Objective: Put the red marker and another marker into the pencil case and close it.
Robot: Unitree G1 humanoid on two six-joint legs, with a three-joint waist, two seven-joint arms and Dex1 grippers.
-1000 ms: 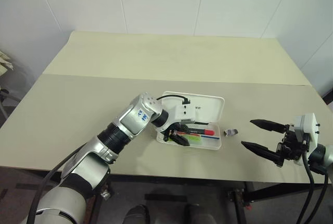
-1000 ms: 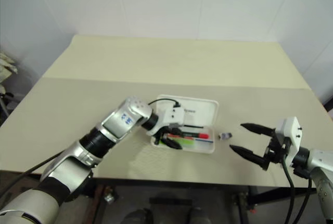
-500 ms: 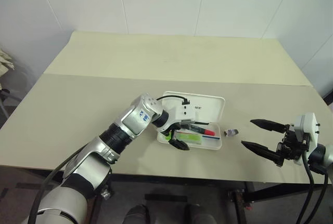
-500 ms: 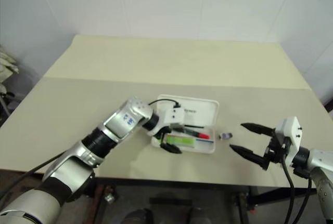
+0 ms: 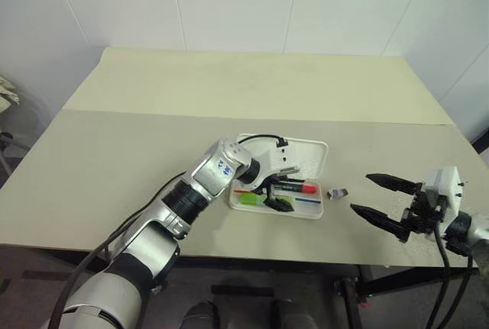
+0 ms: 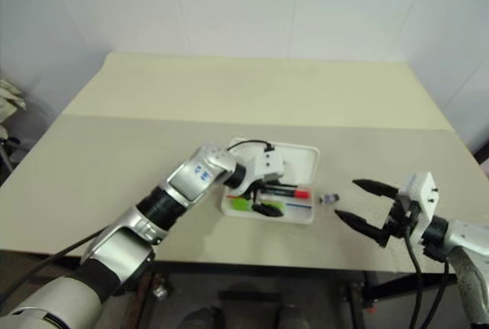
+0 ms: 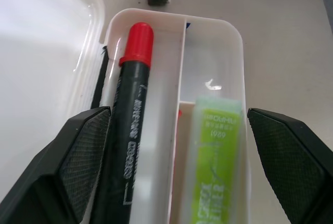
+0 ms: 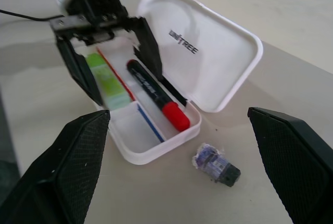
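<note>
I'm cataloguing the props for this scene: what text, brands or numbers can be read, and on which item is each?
"UNITREE": dark lettering inside the open lid of the pencil case.
"1989": on the light green marker; the line above it is too blurred to read.
White print along the red marker barrel: not legible.
Small wrapped object on the table: no readable text.

The white case [image 8: 218, 73] lies open on the table, lid up – inside, side by side, the red-capped black marker [image 7: 127, 130] and the flat green one [image 7: 214, 161].
</note>
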